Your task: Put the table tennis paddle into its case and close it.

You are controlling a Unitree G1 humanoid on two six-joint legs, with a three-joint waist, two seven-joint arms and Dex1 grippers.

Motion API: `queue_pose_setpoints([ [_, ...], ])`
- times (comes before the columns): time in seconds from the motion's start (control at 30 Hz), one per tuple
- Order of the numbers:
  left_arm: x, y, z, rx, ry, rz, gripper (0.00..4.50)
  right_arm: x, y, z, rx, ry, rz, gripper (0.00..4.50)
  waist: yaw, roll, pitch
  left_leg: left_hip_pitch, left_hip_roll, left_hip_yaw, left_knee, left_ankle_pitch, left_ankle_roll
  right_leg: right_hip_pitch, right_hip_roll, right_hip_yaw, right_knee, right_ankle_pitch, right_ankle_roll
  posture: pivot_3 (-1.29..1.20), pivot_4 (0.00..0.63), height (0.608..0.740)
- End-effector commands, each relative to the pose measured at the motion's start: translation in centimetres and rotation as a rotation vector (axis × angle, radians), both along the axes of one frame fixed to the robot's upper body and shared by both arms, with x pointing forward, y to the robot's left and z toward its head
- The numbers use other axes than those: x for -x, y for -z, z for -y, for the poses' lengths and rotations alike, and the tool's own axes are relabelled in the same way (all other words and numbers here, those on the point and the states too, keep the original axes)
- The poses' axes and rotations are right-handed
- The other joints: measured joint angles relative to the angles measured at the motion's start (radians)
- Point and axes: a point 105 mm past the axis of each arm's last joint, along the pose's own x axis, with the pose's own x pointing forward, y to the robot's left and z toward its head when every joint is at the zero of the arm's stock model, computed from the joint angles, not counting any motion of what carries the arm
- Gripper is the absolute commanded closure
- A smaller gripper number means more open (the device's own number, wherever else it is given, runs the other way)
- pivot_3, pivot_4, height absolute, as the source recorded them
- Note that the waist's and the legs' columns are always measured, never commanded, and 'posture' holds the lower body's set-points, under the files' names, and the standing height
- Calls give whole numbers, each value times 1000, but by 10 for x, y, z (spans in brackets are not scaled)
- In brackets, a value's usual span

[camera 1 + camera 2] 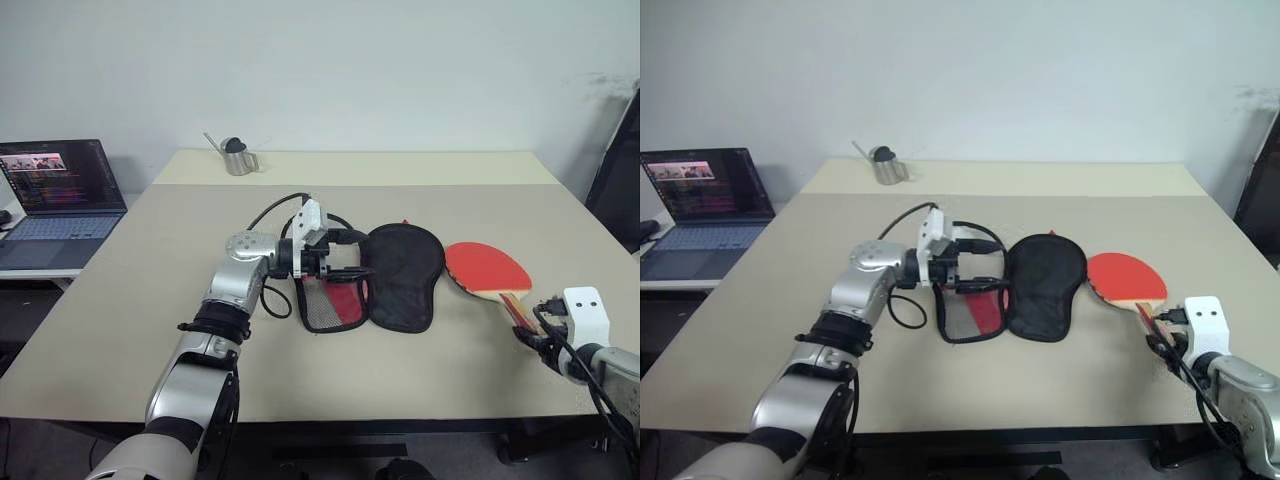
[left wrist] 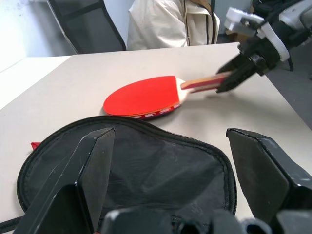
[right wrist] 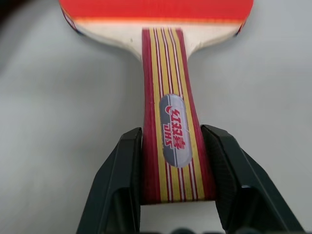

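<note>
While the paddle (image 1: pixel 486 270) lies flat on the surface (image 1: pixel 150 300), just to the right of the case (image 1: pixel 402 272), you are at the pick-up step, with insertion and zipping not yet done. Your right gripper (image 3: pixel 170 195) has its jaws set on either side of the striped wooden handle near its butt end, both pads against the handle's edges, pinching it. Red face is up; the blade points away from that gripper, toward the case.

Case lies opened out: black side up on the right half, red lining and mesh on the left half near your left gripper (image 1: pixel 345 268). That gripper's jaws are spread wide, empty, level over the case's left edge; whether it touches the fabric you cannot tell.

Next move, as a judgement: lift the paddle by the handle, carry it left, and lay the blade onto the round part of the case. You will likely need the left gripper to pin or lift the flap so the mouth does not slide.

Count:
- paddle: one
- case: one
- grippers: two
- laptop (image 1: pixel 60 205): one, on a side desk to the left
- small metal pot (image 1: pixel 238 157): one, at the far edge of the surface
</note>
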Motion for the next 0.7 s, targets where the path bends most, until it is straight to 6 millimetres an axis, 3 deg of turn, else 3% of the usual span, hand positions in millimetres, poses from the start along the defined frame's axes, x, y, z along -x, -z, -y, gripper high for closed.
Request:
queue_pose_setpoints([
  [0.03,1,-13,5,17,20,50,505,-3,-8,3,23,15,27,1666,0,0,0,0,0,0,0,0,0,0,0,0,0,0,0,0,150,740],
  [0.1,1,-13,4,18,20,50,505,-10,-12,3,35,14,48,996,0,0,0,0,0,1,0,0,0,0,0,0,-1,0,0,0,150,740],
  [0.27,1,-13,4,21,15,48,505,-28,-20,2,50,0,88,996,-1,0,0,0,0,0,0,0,0,0,0,0,0,0,0,0,150,740],
  [0.4,1,-13,3,23,10,50,505,-38,-15,3,61,-8,78,996,0,0,0,-1,0,0,0,0,0,0,0,0,-1,0,0,0,150,740],
  [0.7,-1,-12,-2,25,-12,53,505,-40,-1,-4,52,-48,30,996,0,0,0,-1,0,0,0,0,0,0,0,0,-1,0,0,0,150,740],
])
